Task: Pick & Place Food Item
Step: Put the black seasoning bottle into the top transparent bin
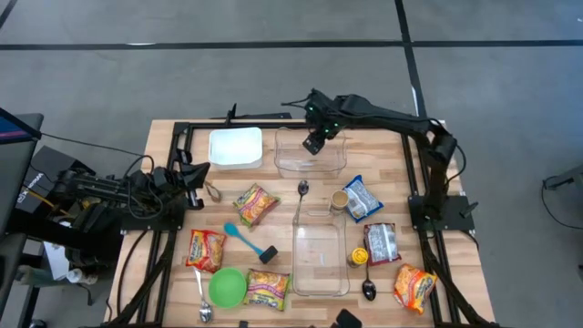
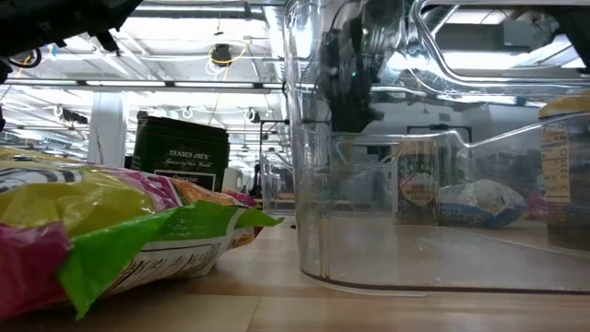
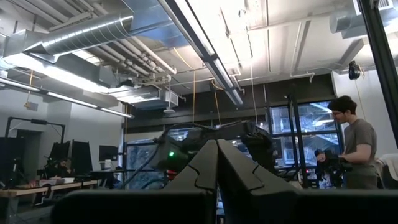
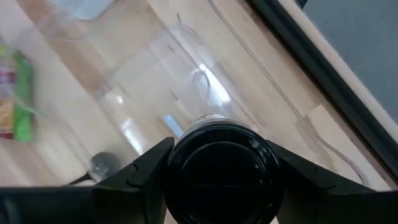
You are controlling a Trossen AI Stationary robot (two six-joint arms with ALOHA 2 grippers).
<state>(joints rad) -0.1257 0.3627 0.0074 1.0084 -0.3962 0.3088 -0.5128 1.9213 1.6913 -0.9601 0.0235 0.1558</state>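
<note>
- Jar (image 4: 221, 168), dark-lidded and round, is held between the 2 fingers of the right claw (image 1: 315, 142), which is closed around it from both sides.
- In the high view the right claw is seen over the clear container (image 1: 311, 151) at the far middle of the desk (image 1: 474, 273), so the jar hangs directly above that container's open top.
- The coming move is judged to turn on this one relation: the jar sits straight below the claw, its long axis running down toward the container floor, so a plain lowering and release would be called for.
- The right arm is plainly the nearer one; the left claw (image 1: 193, 176) is closed on nothing and parked at the left edge of the desk, well apart from the container.
- Nothing is seen lying in the far container; its floor shows bare wood through the plastic in the right wrist view.
- A 2nd clear container (image 1: 320, 260) near the front of the desk also looks empty.
- A green bowl (image 1: 228, 286) at the front left holds nothing that can be made out.
- A white lid or tray (image 1: 235, 148) lies just beside the far container, on its left.
- Snack packets, such as the yellow packet (image 1: 256, 204), lie loose on the desk, in no container.
</note>
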